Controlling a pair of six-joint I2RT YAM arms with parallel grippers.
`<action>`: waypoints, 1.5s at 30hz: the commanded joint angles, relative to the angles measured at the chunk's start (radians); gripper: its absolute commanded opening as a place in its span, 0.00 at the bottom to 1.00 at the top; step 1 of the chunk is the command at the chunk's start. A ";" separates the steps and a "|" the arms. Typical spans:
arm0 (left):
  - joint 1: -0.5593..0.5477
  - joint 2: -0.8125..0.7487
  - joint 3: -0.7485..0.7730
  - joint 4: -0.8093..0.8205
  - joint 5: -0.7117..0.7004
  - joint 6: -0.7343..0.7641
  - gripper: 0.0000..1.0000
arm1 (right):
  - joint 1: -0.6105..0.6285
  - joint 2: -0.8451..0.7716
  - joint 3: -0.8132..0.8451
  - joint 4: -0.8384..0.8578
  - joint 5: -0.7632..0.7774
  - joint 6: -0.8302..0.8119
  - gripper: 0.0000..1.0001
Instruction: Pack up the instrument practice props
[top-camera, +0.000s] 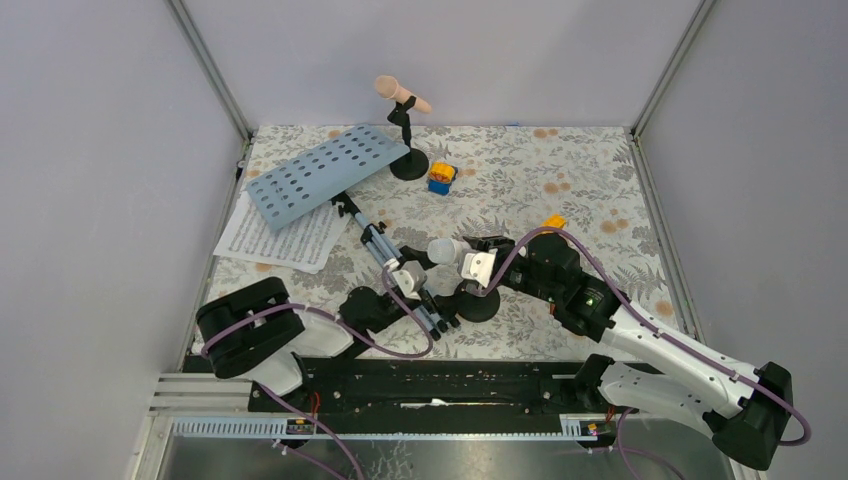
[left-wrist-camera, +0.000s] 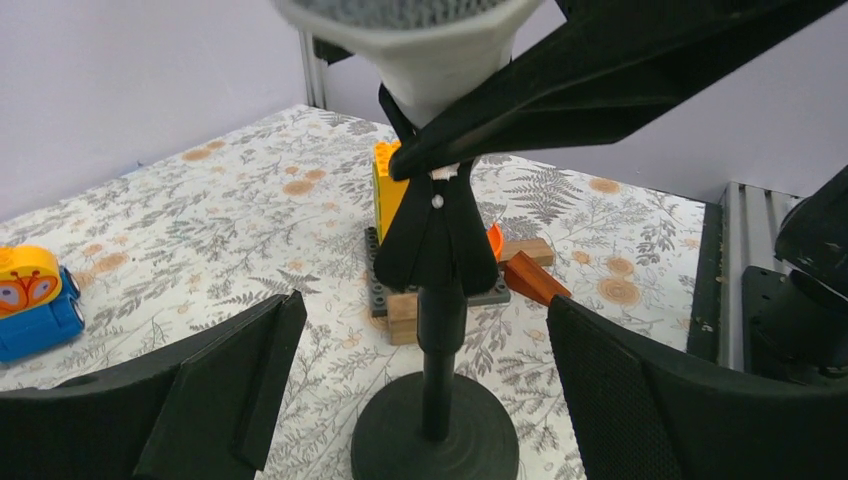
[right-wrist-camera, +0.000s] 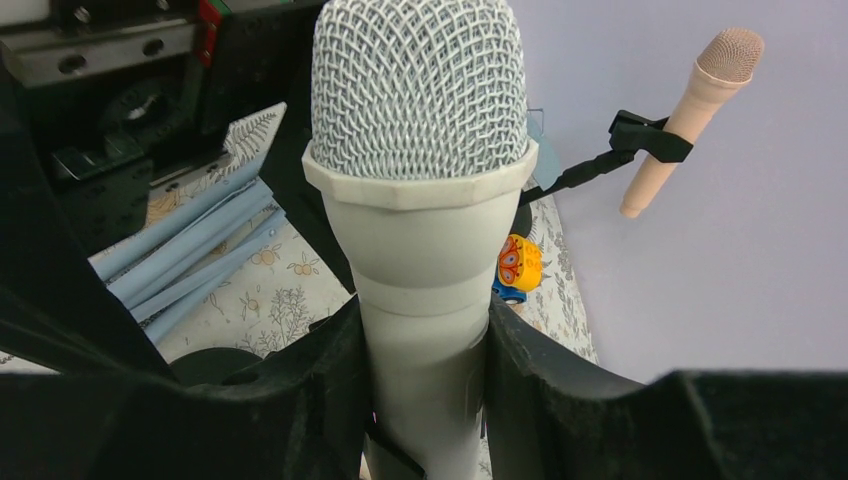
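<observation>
My right gripper (right-wrist-camera: 425, 370) is shut on the white microphone (right-wrist-camera: 420, 200), which still sits in the clip of the near black holder (left-wrist-camera: 437, 340). In the top view the microphone (top-camera: 448, 249) and my right gripper (top-camera: 478, 265) are above that holder's round base (top-camera: 480, 303). My left gripper (left-wrist-camera: 425, 390) is open, its fingers either side of the holder's post, not touching it. The pink microphone (top-camera: 402, 95) stands in the far holder (top-camera: 408, 165). The light-blue rack (top-camera: 325, 172) lies flat on the sheet music (top-camera: 282, 238), its tripod legs (top-camera: 390, 262) folded toward my left gripper (top-camera: 425, 292).
A yellow and blue toy block (top-camera: 441, 177) sits by the far holder. An orange block (top-camera: 553, 222) lies behind my right arm. A stack of yellow brick, grey plate and wooden blocks (left-wrist-camera: 400, 300) stands to the right of the near holder. Grey walls enclose the table.
</observation>
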 joint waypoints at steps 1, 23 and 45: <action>-0.006 0.046 0.075 0.133 -0.016 0.067 0.99 | 0.004 -0.013 0.011 0.048 -0.039 0.016 0.00; 0.023 0.135 0.154 0.134 0.044 -0.019 0.00 | 0.003 -0.069 0.062 0.028 -0.045 0.091 0.00; 0.040 -0.029 0.057 -0.037 0.026 -0.053 0.00 | -0.272 0.434 0.619 -0.462 0.559 1.073 0.00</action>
